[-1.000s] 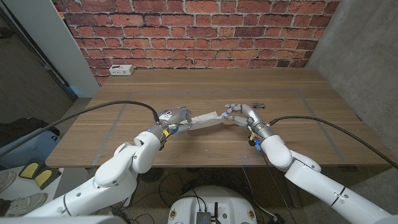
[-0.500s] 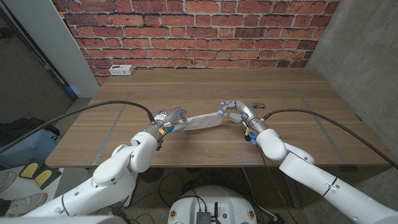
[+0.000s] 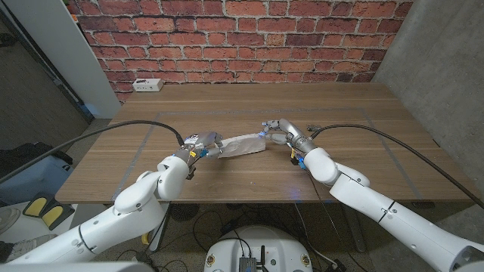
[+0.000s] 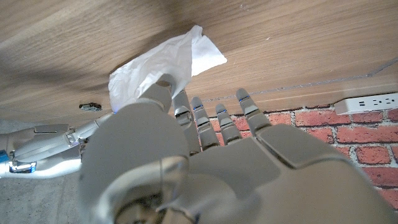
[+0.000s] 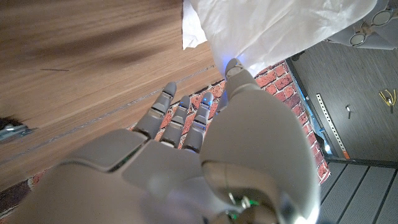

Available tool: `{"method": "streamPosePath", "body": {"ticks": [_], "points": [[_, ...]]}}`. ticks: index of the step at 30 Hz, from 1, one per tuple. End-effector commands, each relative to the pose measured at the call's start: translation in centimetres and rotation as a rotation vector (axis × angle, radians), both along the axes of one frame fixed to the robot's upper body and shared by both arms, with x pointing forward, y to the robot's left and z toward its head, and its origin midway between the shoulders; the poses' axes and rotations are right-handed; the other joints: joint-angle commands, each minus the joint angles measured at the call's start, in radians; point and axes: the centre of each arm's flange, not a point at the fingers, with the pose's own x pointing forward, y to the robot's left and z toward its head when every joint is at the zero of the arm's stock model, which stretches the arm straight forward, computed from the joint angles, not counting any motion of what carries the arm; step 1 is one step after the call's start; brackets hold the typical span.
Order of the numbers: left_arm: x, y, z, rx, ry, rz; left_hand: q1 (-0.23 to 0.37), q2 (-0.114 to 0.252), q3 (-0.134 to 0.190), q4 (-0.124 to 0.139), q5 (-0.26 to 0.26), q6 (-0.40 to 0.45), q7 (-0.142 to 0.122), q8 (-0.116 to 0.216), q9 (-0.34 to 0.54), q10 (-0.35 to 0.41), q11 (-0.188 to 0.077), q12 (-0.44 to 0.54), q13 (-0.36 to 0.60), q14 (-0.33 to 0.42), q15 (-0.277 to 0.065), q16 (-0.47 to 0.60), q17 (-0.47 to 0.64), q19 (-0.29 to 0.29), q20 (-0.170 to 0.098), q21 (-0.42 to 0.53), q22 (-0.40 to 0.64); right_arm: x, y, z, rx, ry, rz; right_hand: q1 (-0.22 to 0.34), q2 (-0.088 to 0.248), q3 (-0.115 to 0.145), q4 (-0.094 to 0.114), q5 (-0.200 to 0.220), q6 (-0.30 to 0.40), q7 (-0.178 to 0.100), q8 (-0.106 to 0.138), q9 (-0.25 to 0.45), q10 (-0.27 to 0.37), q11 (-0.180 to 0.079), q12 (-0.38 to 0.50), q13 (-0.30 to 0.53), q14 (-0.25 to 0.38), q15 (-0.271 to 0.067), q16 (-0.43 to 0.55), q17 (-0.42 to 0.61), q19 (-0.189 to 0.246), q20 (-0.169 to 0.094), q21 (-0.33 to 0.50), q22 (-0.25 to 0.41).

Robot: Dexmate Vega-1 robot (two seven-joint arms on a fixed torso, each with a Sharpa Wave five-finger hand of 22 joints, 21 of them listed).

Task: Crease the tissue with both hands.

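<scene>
Presently: one white tissue (image 3: 240, 145), spread as a narrow band over the middle of the wooden desk (image 3: 355, 162), held between two robot hands.

Long axis: runs across the desk from side to side, slightly tilted, the end at the right hand lying a little farther from the robot than the end at the left hand.

Left hand (image 3: 202, 143): at the tissue's left end. In the left wrist view the thumb presses into the tissue (image 4: 163, 65) while the index finger meets it by the thumb, the other fingers (image 4: 214, 115) spread apart and clear of it; this reads as a pinch on the end of the sheet, though the contact on the underside is hidden.

Right hand (image 3: 277, 131): at the tissue's right end. In the right wrist view the thumb tip meets the tissue (image 5: 267, 28) and the remaining fingers (image 5: 183, 115) extend, slightly spread; again a pinch by judgement, its far side unseen.

Relation governing the next move: each hand has one end, neither nearer the middle than the other. The free span lies inward of both sets of fingers, so a crease would call for bringing the ends toward each other, or pressing the span down onto the desk along its axis.

Whether the span touches the desk or hangs just above it cannot be told.
</scene>
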Motion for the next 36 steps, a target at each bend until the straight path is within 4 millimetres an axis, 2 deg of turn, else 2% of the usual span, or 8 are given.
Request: {"method": "streamPosePath", "body": {"ticks": [1,3,11,16,25,36], "points": [[2.4,0.8,0.3,-0.038,0.062,-0.02,0.01,0.001,0.004,0.001,0.006,0.003,0.002,-0.006,0.002,0.011,0.002,-0.003,0.002,0.008,0.007,-0.003,0.001,0.014,0.0,0.011,0.005,1.9,1.0,0.7,-0.025,0.02,-0.005,-0.01,-0.002,0.01,-0.001,0.0,0.065,0.063,0.008,0.005,-0.005,0.002,-0.002,0.004,-0.001,-0.065,-0.005,0.003,-0.004,0.006,-0.001,0.001],[2.5,0.8,0.4,-0.035,0.055,-0.014,0.01,0.002,0.004,0.002,0.005,0.004,0.003,-0.009,0.002,0.011,0.011,-0.005,0.002,0.012,0.013,-0.002,0.001,0.017,-0.001,0.012,0.005,2.0,1.0,0.7,-0.02,0.02,-0.004,-0.011,-0.003,0.011,-0.001,0.0,0.064,0.063,0.008,0.006,-0.004,0.002,-0.002,0.004,0.0,-0.066,-0.005,0.003,-0.004,0.006,-0.001,0.001],[3.1,0.9,0.8,-0.055,0.042,-0.001,0.01,0.002,0.005,0.003,0.005,0.003,0.004,-0.016,0.002,0.014,0.003,-0.009,0.002,0.02,0.017,-0.002,0.001,0.026,-0.002,0.017,0.006,2.6,1.2,1.3,-0.024,0.012,0.0,-0.017,-0.002,0.015,0.002,-0.001,0.057,0.057,0.009,0.009,-0.007,0.002,-0.003,0.004,0.0,-0.066,-0.007,0.005,-0.005,0.006,-0.002,0.002],[3.3,1.0,1.1,-0.05,0.028,0.015,0.007,0.002,0.004,0.007,0.003,-0.004,-0.004,-0.023,0.003,0.017,0.009,-0.011,0.003,0.026,0.017,-0.002,0.002,0.031,0.0,0.02,0.008,3.2,1.2,1.5,-0.019,0.013,0.0,-0.022,-0.002,0.017,0.004,-0.001,0.051,0.054,0.009,0.012,-0.009,0.002,-0.004,0.004,-0.001,-0.067,-0.008,0.006,-0.006,0.006,-0.002,0.002],[3.8,0.9,1.6,-0.013,0.001,0.064,0.004,0.002,0.003,0.009,0.001,-0.001,-0.009,-0.027,0.004,0.016,-0.002,-0.016,0.003,0.026,0.014,-0.004,0.002,0.03,0.0,0.021,0.009,4.4,1.6,1.6,-0.013,0.017,-0.002,-0.025,-0.001,0.02,0.004,-0.002,0.047,0.053,0.01,0.015,-0.012,0.002,-0.005,0.005,-0.001,-0.069,-0.008,0.007,-0.005,0.005,-0.001,0.002],[4.9,1.0,2.2,0.02,-0.013,0.095,0.001,0.002,0.001,0.012,0.0,-0.005,-0.023,-0.033,0.005,0.016,0.001,-0.02,0.003,0.028,0.008,-0.006,0.002,0.028,-0.002,0.021,0.01,5.6,2.1,2.1,-0.021,0.015,-0.026,-0.029,-0.001,0.022,0.005,-0.003,0.037,0.051,0.01,0.019,-0.012,0.001,-0.005,0.005,-0.001,-0.068,-0.006,0.01,-0.005,0.004,-0.001,0.002]]}}
